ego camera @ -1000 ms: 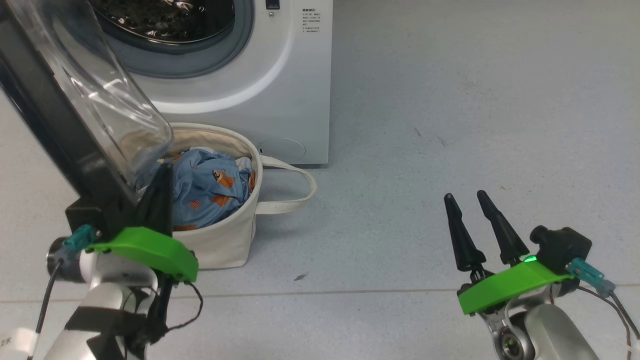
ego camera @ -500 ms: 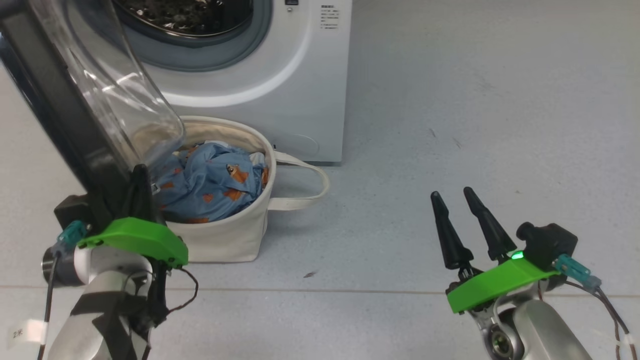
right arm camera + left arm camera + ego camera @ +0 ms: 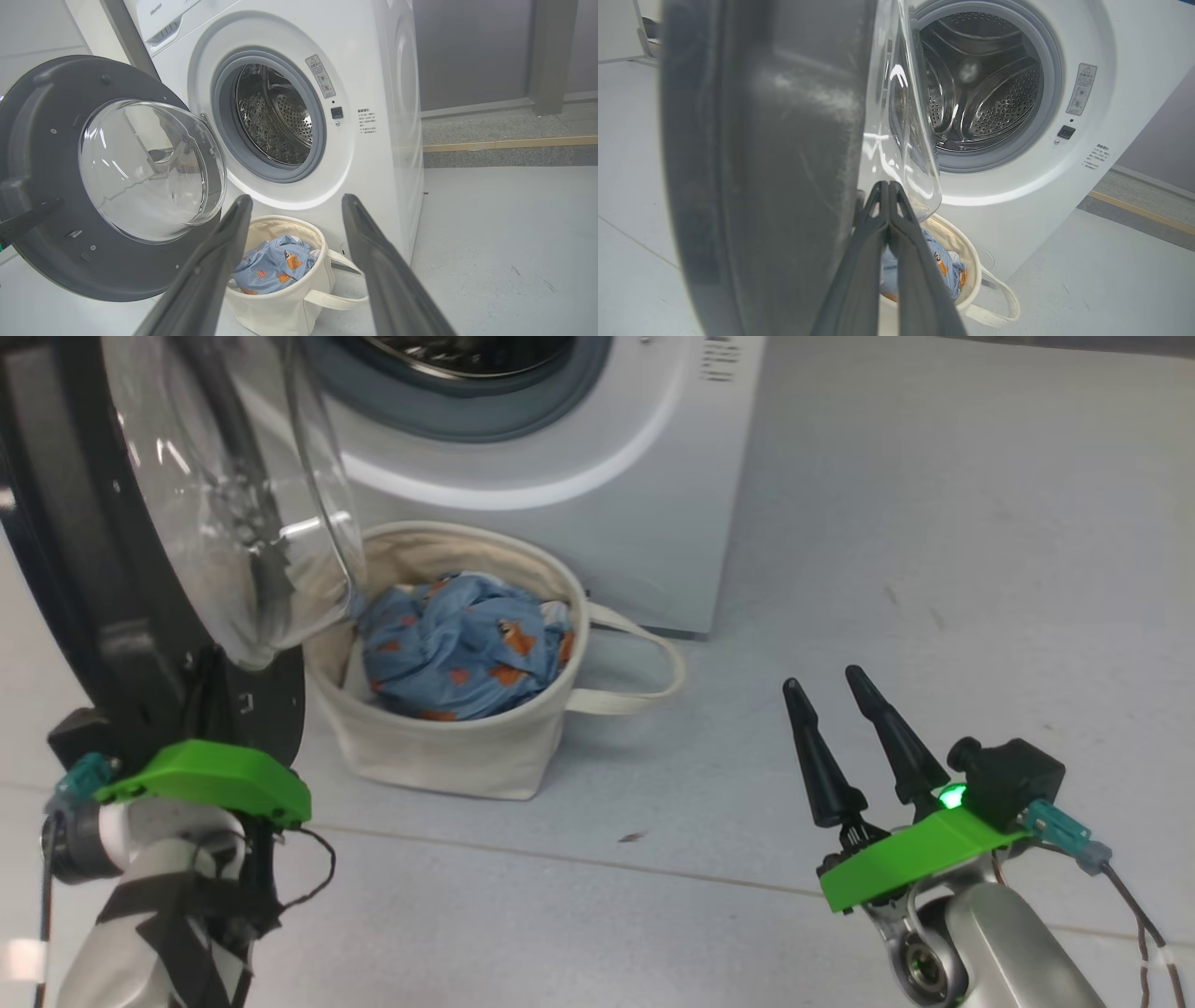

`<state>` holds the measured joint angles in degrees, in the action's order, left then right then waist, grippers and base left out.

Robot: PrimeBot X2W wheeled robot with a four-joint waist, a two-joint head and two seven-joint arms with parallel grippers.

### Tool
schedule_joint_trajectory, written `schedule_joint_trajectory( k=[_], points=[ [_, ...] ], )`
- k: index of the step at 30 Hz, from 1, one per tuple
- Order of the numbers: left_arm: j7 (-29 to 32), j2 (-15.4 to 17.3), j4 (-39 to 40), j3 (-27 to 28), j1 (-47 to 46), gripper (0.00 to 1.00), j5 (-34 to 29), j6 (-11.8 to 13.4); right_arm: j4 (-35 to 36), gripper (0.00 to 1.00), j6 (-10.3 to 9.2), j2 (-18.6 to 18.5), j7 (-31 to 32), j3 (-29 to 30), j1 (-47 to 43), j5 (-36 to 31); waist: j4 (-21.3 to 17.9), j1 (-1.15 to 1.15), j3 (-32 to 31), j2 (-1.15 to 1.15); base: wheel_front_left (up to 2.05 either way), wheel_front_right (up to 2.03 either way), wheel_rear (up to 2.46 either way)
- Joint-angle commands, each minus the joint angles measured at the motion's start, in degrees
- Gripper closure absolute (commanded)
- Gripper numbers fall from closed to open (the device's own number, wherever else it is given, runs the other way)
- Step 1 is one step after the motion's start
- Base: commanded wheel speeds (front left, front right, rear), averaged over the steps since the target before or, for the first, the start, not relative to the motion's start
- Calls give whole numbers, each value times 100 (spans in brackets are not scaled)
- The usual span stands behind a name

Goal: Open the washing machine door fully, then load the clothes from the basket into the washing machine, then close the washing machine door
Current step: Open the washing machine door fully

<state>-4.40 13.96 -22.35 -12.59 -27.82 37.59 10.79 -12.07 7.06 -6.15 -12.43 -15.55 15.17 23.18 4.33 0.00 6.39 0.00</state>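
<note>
Pale grey floor (image 3: 934, 523) fronts the washing machine (image 3: 597, 532); its door (image 3: 42, 140) stands wide, overhanging the basket (image 3: 448, 765) of clothes (image 3: 462, 644). Left gripper (image 3: 888, 186), fingers together, seems to press the door (contact unclear) and could slip off, letting it swing back; right gripper (image 3: 822, 678) hovers spread.

1. We see two long, tapered black fingers on our right end effector (image 3: 822, 677); our left end effector (image 3: 885, 186) has the same pair.
2. Each wrist carries a bright green plate (image 3: 910, 859), a black camera block (image 3: 1008, 779) and a teal plug (image 3: 1055, 821).
3. A green light (image 3: 950, 795) glows on our right wrist.
4. Our forearms (image 3: 1018, 952) are silver-white; black tape (image 3: 177, 915) wraps the left one, and a thin black wire (image 3: 331, 863) loops beside it.
</note>
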Motion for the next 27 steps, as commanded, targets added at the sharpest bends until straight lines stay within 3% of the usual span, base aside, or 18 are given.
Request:
schedule_joint_trajectory(
  k=[1,18,27],
  points=[
    [-63,290,76,306,-352,100,61,-50,228,0,43,34,8,-111,241,-48,185,0,61,0,0,0,0],
    [-668,627,-850,836,-999,100,493,-666,554,0,43,44,341,-169,467,-381,1146,0,773,0,0,0,0],
    [-895,722,-1408,1033,-1553,100,602,-930,848,0,43,83,613,-143,689,-693,1413,0,1408,0,0,0,0]
  ],
)
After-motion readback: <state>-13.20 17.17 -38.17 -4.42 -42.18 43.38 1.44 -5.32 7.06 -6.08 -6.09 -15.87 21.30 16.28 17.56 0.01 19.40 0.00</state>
